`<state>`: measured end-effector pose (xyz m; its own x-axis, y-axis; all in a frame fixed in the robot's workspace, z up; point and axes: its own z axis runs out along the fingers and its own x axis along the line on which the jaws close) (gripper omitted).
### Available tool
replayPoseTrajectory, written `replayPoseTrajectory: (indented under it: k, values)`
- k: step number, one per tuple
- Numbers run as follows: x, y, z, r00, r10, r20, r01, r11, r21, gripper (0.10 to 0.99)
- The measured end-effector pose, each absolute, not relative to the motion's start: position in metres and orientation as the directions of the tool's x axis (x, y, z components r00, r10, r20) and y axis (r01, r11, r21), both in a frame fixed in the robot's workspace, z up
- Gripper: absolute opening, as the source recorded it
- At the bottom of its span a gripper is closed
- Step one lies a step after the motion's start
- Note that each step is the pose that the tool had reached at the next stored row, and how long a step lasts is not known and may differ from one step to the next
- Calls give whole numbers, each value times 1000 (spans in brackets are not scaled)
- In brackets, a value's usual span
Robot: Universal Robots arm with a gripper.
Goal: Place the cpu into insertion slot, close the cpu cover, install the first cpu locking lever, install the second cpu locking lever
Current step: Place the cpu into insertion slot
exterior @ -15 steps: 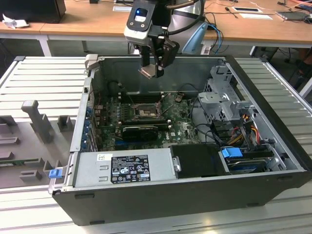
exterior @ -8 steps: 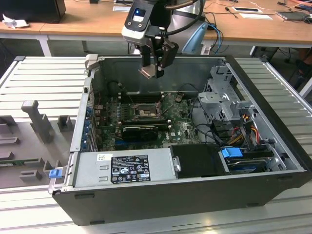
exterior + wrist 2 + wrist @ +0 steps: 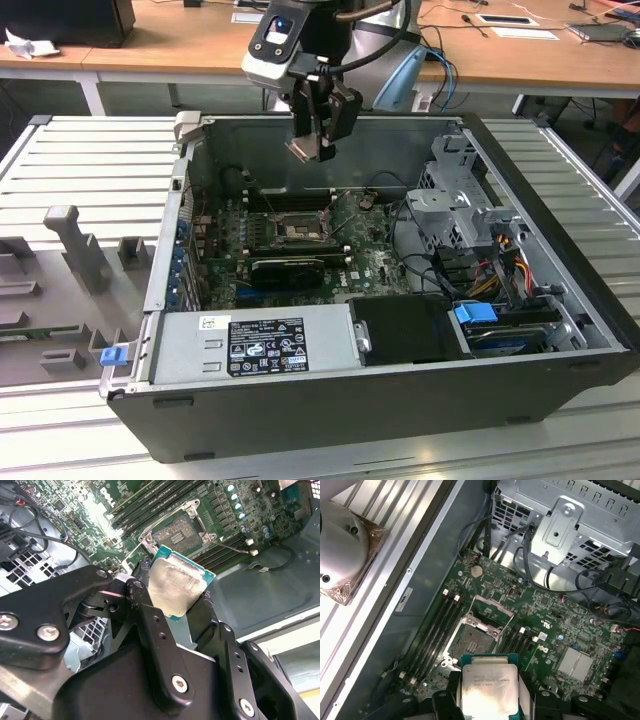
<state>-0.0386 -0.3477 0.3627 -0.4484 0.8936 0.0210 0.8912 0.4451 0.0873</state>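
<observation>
— Where was the cpu (image 3: 175, 582)?

— In the air, in the upper middle of the exterior view, well above the green board. The hand (image 3: 172, 600) gripped it by two opposite edges. It was a small flat square with a pale silvery top over a teal-green border, and it was roughly level.

— And the insertion slot (image 3: 474, 641)?

— Just left of centre in the exterior view, flat on the board. It was a dark square recess inside a metal rim, its centre exposed, well apart from the chip.

— The cpu cover (image 3: 492, 611)?

— A thin dull-silver frame with a square window. It stood raised at one edge of the slot, open.
</observation>
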Motion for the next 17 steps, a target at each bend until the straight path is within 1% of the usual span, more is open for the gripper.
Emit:
replayPoseTrajectory:
  k: [12,17]
  values:
    - [-39,-348,357,-441,897,21,895,438,86,541]
    - [-39,-348,356,-388,921,21,919,385,86,541]
